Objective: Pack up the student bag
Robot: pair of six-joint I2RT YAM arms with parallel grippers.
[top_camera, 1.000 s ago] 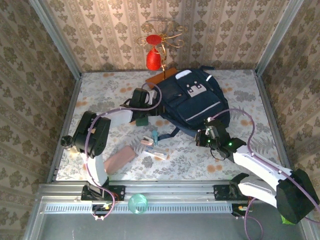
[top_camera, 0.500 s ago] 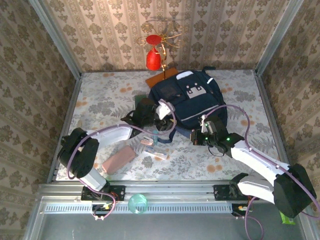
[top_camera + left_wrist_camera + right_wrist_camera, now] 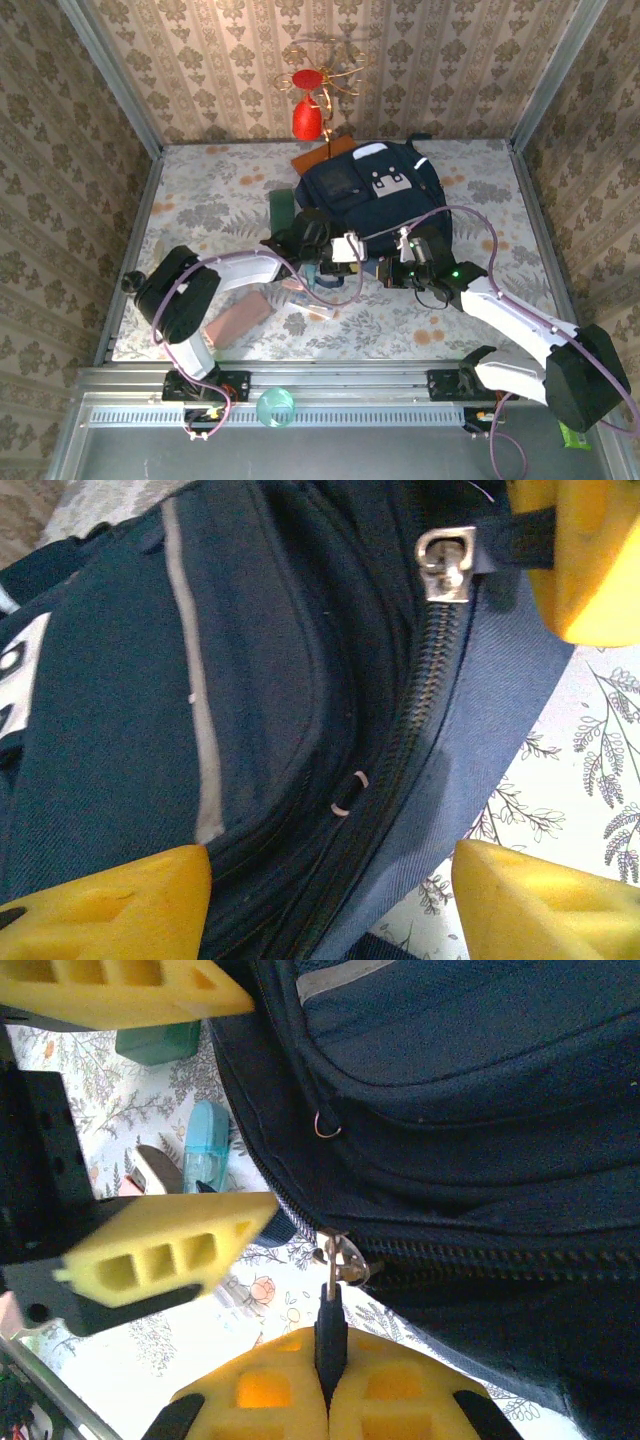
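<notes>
Red vase-like ornament with gold wire loops (image 3: 308,118) on brown flat board (image 3: 312,160) at back wall, dark green flat block (image 3: 281,208) mid-table, pink flat pouch (image 3: 238,319) front left, translucent green ball (image 3: 275,408) on front metal rail (image 3: 380,382).

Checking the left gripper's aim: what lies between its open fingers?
In the left wrist view, the student bag lies there: its zipper track and fabric edge, inside the left gripper.

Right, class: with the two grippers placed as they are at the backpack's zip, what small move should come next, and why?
Probably close the left gripper on the backpack edge. It stands open astride the fabric beside the zip, while the right gripper is shut on the zip pull. Bracing the fabric should let the pull slide.
</notes>
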